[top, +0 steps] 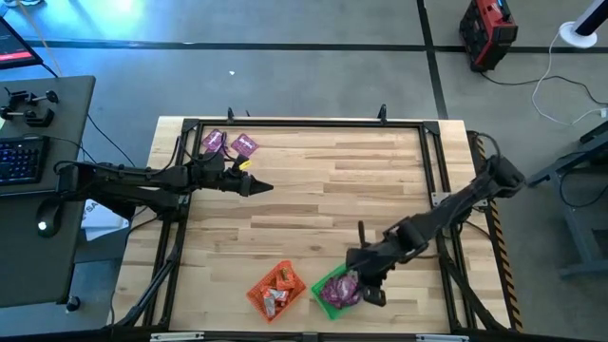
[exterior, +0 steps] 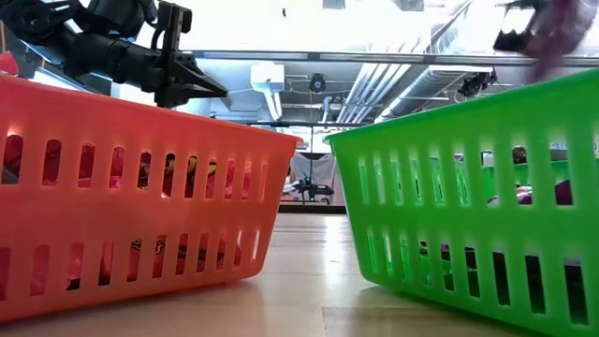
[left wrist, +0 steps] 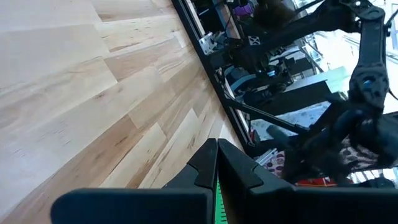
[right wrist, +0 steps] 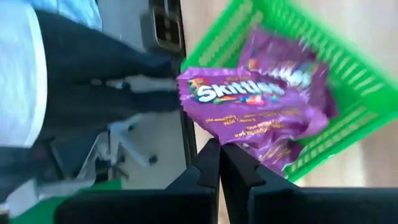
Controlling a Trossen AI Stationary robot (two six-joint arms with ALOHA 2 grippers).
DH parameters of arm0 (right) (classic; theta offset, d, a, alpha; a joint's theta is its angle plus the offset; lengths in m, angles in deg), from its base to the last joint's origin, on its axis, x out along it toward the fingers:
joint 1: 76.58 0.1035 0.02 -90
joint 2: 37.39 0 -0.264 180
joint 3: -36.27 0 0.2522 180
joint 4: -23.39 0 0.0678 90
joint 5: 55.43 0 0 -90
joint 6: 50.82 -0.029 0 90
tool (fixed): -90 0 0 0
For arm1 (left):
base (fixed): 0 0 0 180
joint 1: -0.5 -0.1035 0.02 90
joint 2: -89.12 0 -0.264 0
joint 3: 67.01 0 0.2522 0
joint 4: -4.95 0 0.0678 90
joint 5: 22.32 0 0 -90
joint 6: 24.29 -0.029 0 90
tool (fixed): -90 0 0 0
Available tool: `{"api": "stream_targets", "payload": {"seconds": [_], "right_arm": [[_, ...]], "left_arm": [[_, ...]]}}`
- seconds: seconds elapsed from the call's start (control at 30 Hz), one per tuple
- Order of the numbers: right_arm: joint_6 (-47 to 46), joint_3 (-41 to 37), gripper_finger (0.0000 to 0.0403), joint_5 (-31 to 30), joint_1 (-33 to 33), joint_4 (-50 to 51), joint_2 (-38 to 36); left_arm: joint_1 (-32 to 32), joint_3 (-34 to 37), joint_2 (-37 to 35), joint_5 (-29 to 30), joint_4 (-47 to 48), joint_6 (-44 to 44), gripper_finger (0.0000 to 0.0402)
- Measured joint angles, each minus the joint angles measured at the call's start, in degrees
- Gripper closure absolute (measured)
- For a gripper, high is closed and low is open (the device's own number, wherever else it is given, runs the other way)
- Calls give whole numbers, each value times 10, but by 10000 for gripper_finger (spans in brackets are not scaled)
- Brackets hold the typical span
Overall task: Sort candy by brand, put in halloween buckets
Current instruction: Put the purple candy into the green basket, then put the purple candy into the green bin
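Note:
Two purple candy packets (top: 214,142) (top: 245,145) lie flat near the table's far left corner. The orange bucket (top: 277,290) and the green bucket (top: 334,282) stand side by side at the near edge. The orange one holds orange-red packets and the green one holds purple packets (top: 340,293). My right gripper (top: 366,285) hovers over the green bucket's right side, shut on a purple Skittles packet (right wrist: 249,102). My left gripper (top: 258,186) is shut and holds nothing. It hangs above the table just near of the two loose packets. My right gripper pinches the purple Skittles packet by one long edge (right wrist: 214,135) between its two fingers. The packet spreads out flat beyond the fingertips. It is lifted clear above the green bucket (right wrist: 323,68), and shows in the low view as a purple blur (exterior: 554,33) over the rim.
A dark metal frame (top: 304,123) runs around the wooden tabletop. The middle of the table (top: 342,190) is bare wood. A desk with a keyboard (top: 24,157) stands to the left of the table. Beyond the near edge, a person's dark trouser legs (right wrist: 93,74) show in the right wrist view.

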Motion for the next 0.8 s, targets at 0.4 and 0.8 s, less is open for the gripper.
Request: {"api": "stream_targets", "payload": {"seconds": [0.4, 0.8], "right_arm": [[-4, 0, 376, 53, -19, -38, 59], [41, 33, 186, 61, -31, 8, 58]], "left_arm": [[0, 0, 0, 0, 0, -5, 401], [-2, 0, 0, 1, 0, -27, 401]]}}
